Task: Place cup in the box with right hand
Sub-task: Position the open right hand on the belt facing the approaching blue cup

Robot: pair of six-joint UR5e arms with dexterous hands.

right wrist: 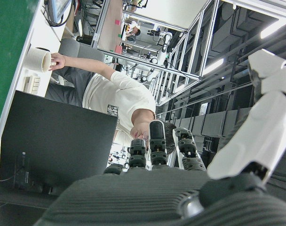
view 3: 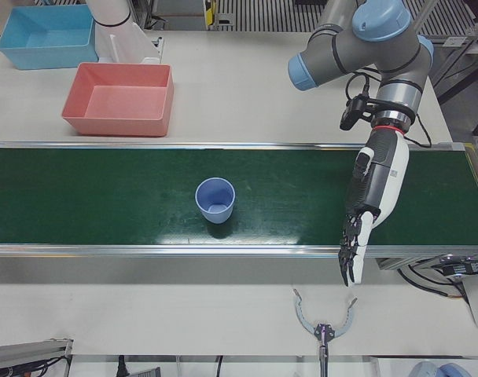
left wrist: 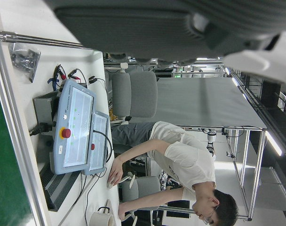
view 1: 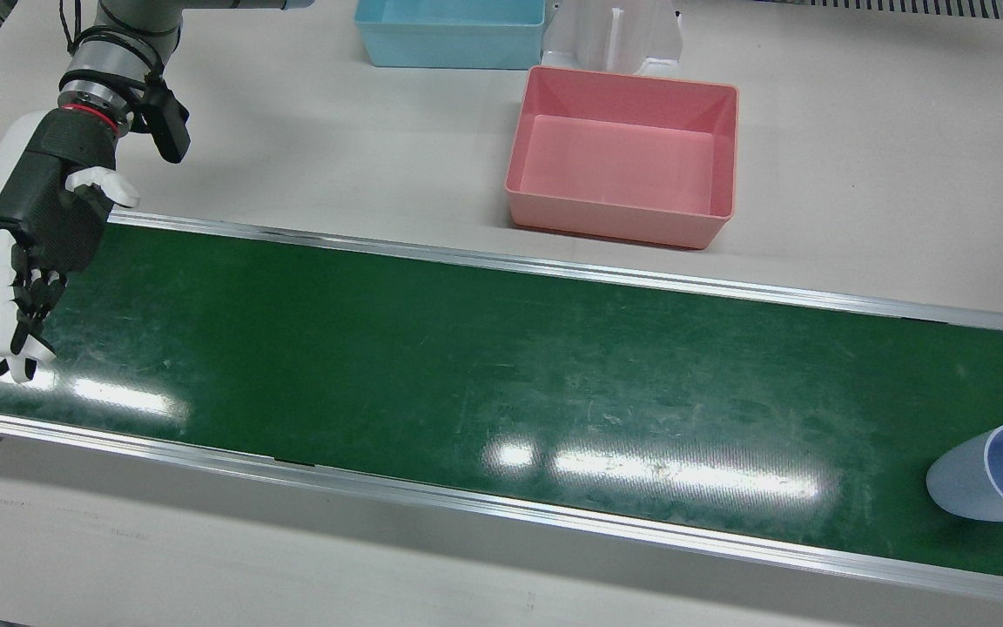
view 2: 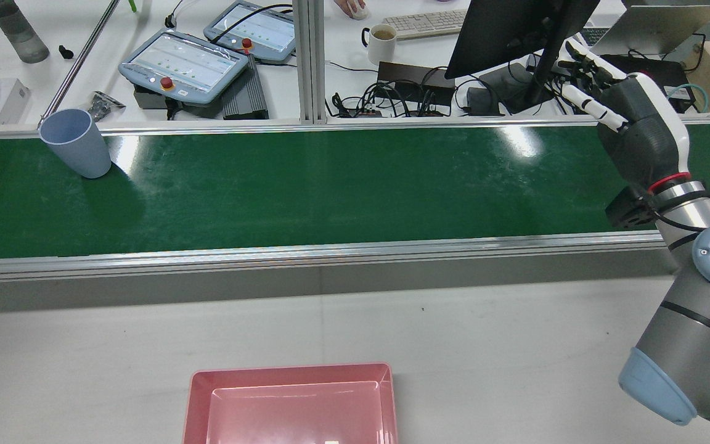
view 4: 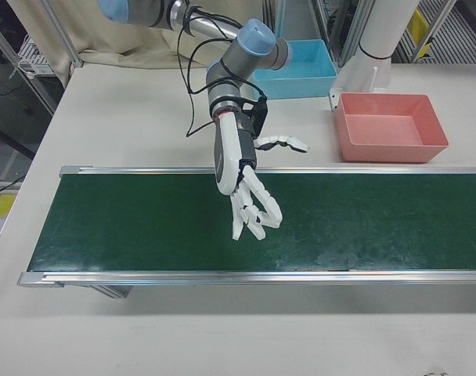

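A pale blue cup (view 1: 993, 475) stands upright, mouth up, on the green belt (view 1: 467, 366), at the far left in the rear view (view 2: 77, 143) and mid-belt in the left-front view (view 3: 215, 200). The pink box (view 1: 623, 157) sits empty on the white table behind the belt (view 2: 293, 401). My right hand (view 1: 36, 235) hangs open over the belt's other end, fingers spread, far from the cup (view 2: 638, 129) (view 4: 242, 180). My left hand (view 3: 373, 192) is open too, fingers stretched past the belt's operator-side edge, well to one side of the cup.
A blue box (view 1: 449, 30) and a white pedestal (view 1: 615, 39) stand behind the pink box. Beyond the belt's far rail lie teach pendants (view 2: 182, 61), a mug (view 2: 383, 40), a monitor (view 2: 515, 31) and a seated person (left wrist: 180, 160). A small tool (view 3: 324, 323) lies on the front table.
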